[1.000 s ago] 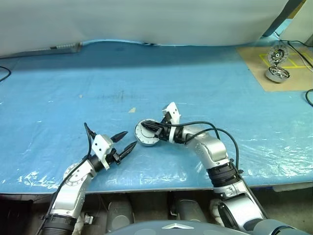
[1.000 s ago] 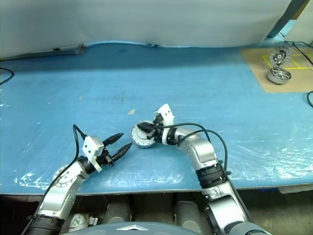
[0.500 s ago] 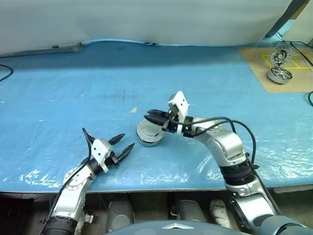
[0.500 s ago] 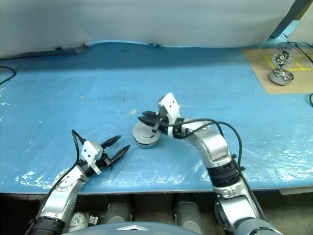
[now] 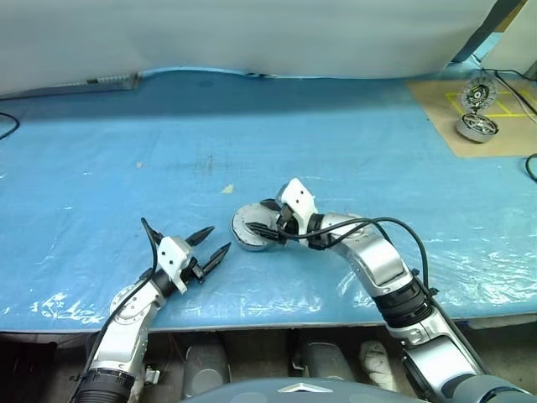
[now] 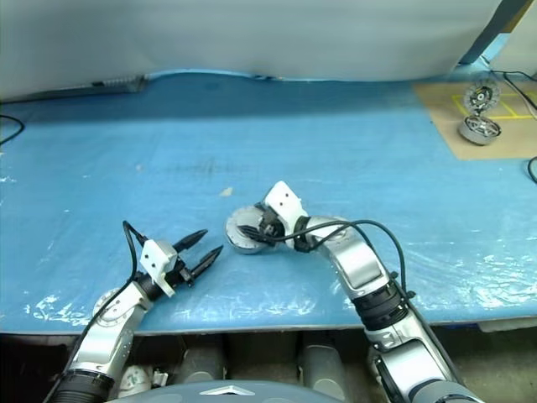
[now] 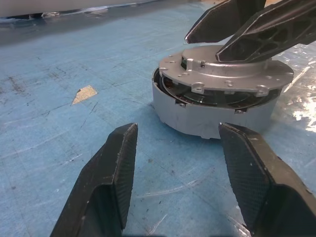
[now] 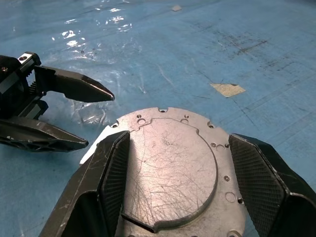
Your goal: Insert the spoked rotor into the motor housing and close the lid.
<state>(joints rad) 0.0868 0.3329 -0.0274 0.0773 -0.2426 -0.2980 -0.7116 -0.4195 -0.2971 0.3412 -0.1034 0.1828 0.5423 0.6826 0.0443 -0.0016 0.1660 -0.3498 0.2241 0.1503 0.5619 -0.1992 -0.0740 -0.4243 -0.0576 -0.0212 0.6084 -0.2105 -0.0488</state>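
Observation:
The grey motor housing [image 7: 212, 118] stands on the blue-covered table [image 5: 252, 134], near its front middle. The lid [image 8: 170, 173], a scratched silver plate with small holes, lies on the housing, and a narrow gap under its rim shows dark parts inside. The spoked rotor is hidden. My right gripper [image 5: 258, 216] is open just above the lid, one finger over each side. My left gripper [image 5: 221, 238] is open a short way left of the housing and points at it, with nothing between its fingers [image 7: 116, 163].
A brown cardboard sheet [image 5: 436, 117] at the far right back carries two round metal parts [image 5: 477, 128]. A white cloth wall [image 5: 252, 34] closes the back. Cables [image 5: 530, 168] lie at the table's right and left edges. A small tan scrap [image 5: 226, 189] lies behind the housing.
My right gripper has gone from shut at the lid to open. The hand rolled, rose briefly and came back down over the lid. The left arm has kept still.

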